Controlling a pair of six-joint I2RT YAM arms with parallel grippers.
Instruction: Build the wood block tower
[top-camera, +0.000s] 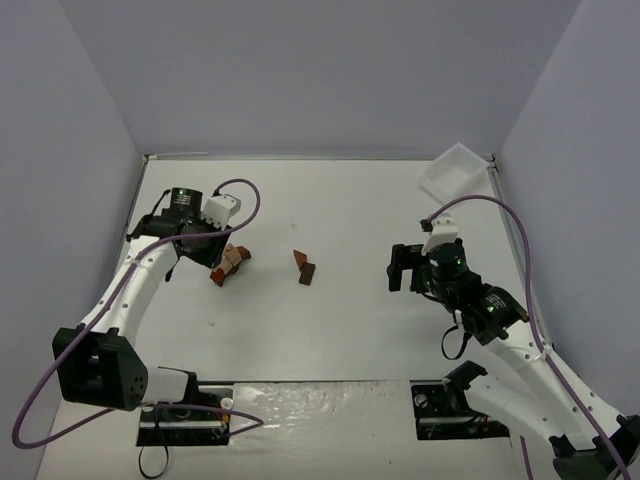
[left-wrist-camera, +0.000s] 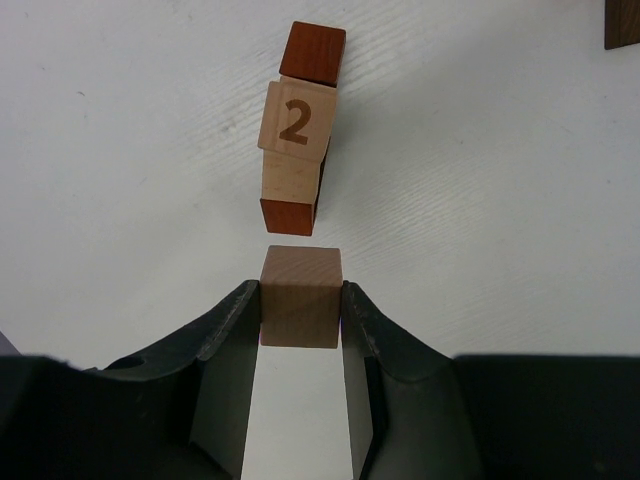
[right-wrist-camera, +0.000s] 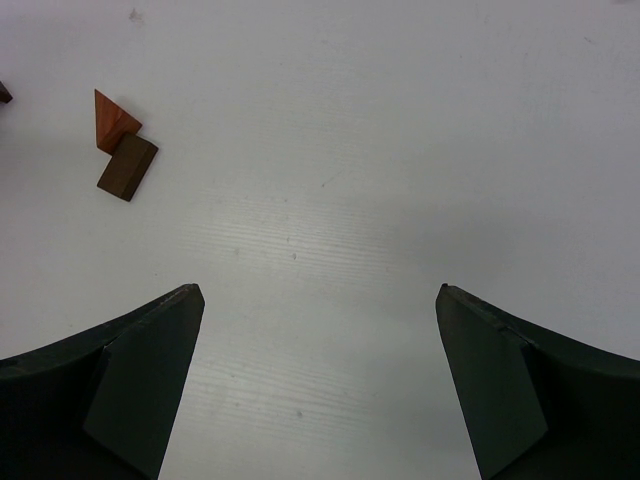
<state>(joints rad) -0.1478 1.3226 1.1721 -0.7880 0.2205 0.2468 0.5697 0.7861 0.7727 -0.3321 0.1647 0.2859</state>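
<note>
Black fingers (left-wrist-camera: 225, 350) of the left gripper (left-wrist-camera: 300, 300) fill the bottom of the left wrist view, closed tight on a tan cube (left-wrist-camera: 300, 322) that is pinched by its two side faces between the fingertips. At 12 o'clock from that cube, with a narrow strip of white table (left-wrist-camera: 480, 200) showing between them, stands the tower (left-wrist-camera: 295, 140): a red-brown block (left-wrist-camera: 290, 215) nearest, a pale block (left-wrist-camera: 292, 180) next, the pale cube with the digit 2 (left-wrist-camera: 295, 120) sitting slightly askew, and another red-brown block (left-wrist-camera: 312, 53) farthest. Whether the held cube touches the table I cannot tell.

From above, the tower is a small uneven cluster at 9 o'clock of the table's middle, just beside the left gripper, which reaches it from 10 o'clock.

Near the centre lie a red-brown wedge (top-camera: 299, 258) and a dark brown block (top-camera: 308, 273), touching each other, the block at 5 o'clock of the wedge. They are well apart from the tower.

The right gripper (right-wrist-camera: 320, 300) is at 3 o'clock of that pair, its jaws spread fully wide with only bare table between them and nothing held. In its own view the wedge and dark block sit at 10 o'clock.

A white tray (top-camera: 455, 170) rests in the far right corner, at 1 o'clock.
</note>
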